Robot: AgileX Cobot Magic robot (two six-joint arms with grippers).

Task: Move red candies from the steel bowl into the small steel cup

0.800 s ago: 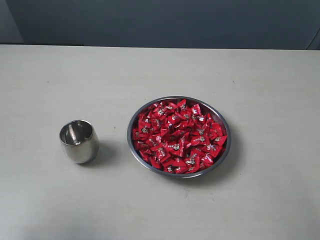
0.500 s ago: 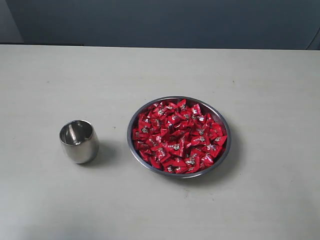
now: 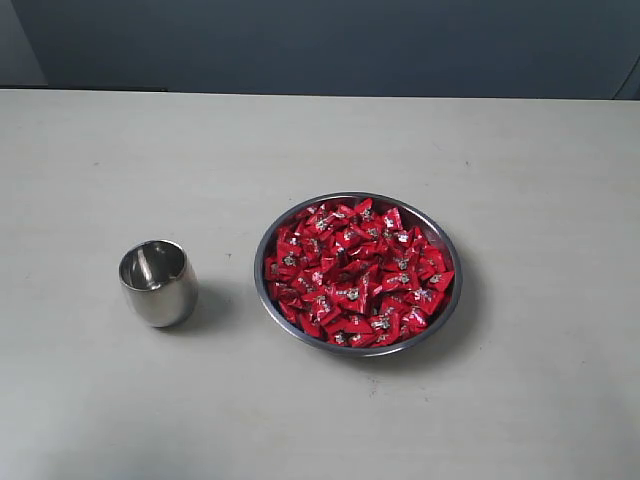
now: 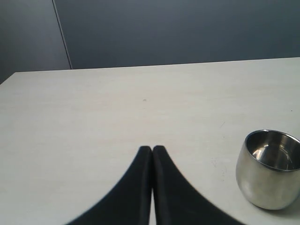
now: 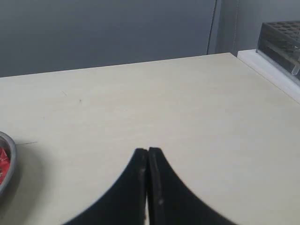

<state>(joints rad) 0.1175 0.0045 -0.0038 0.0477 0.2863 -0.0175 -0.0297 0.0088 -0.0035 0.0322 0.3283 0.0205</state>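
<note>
Red candies (image 3: 358,275): heaped in shiny wrappers inside the steel bowl (image 3: 262,262), filling it almost rim to rim.
Left claw (image 4: 152,149): black jaws pressed tip to tip and holding nothing, poised over bare tabletop. It is seen only from its own wrist camera, with the cup near it but not touched.
Small steel cup (image 3: 158,283): stands upright on the pale table (image 3: 300,130), left of the bowl and clear of it, mirror-bright sides catching the light.
Steel bowl: sits flat on the table just right of centre in the exterior view, a soft shadow along its right side.
Right claw (image 5: 147,151): jaws drawn fully together and gripping nothing, over bare table. The bowl's rim and a sliver of red show in its wrist view, well apart from the tips.
Dark rack (image 5: 280,35): rests on a white ledge past the table's edge, seen by the right wrist camera alone.
</note>
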